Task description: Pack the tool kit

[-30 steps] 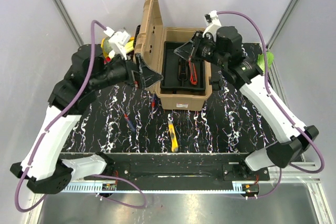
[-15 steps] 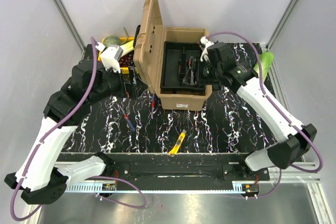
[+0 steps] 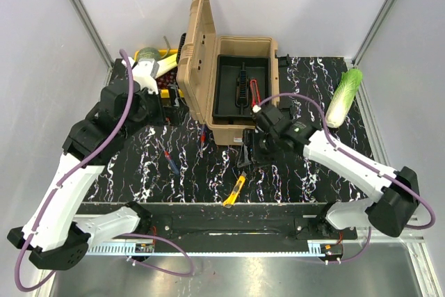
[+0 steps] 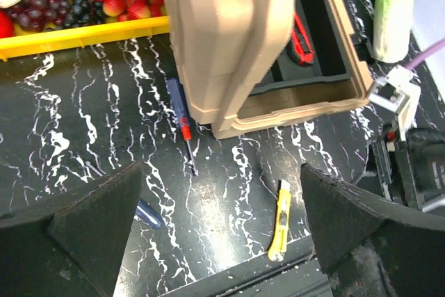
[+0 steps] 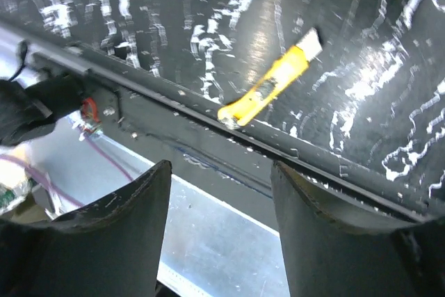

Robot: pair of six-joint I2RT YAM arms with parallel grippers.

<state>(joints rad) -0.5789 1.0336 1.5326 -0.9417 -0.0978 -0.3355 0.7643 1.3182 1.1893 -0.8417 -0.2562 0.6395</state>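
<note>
On the left, the left claw [image 4: 219,241] hangs over the black marbled desk [image 3: 285,182], its fingers spread wide and holding nothing. Behind it, at the far left corner, we see the yellow crate [image 4: 83,36] of red and dark fruit.

Two screwdrivers lie loose on the desk, apart from each other. One is a blue-handled screwdriver [image 3: 170,158]. The other is a blue-and-red screwdriver [image 4: 182,119], just beside the front left corner of the toolbox [image 3: 240,130].

The tan toolbox sits at mid-desk toward the far side. Its ribbed lid [image 3: 195,53] stands upright on the left. The black inner tray [image 3: 240,85] sits inside, with a red-handled tool [image 3: 256,95] lying in it.

In front of the box, a yellow utility knife [image 3: 236,190] rests near the desk's near edge.

The right claw [image 5: 219,234] hovers low above that knife, partly open and empty, not touching it.

Far right, a cabbage [image 3: 344,97] lies well apart from the box.
</note>
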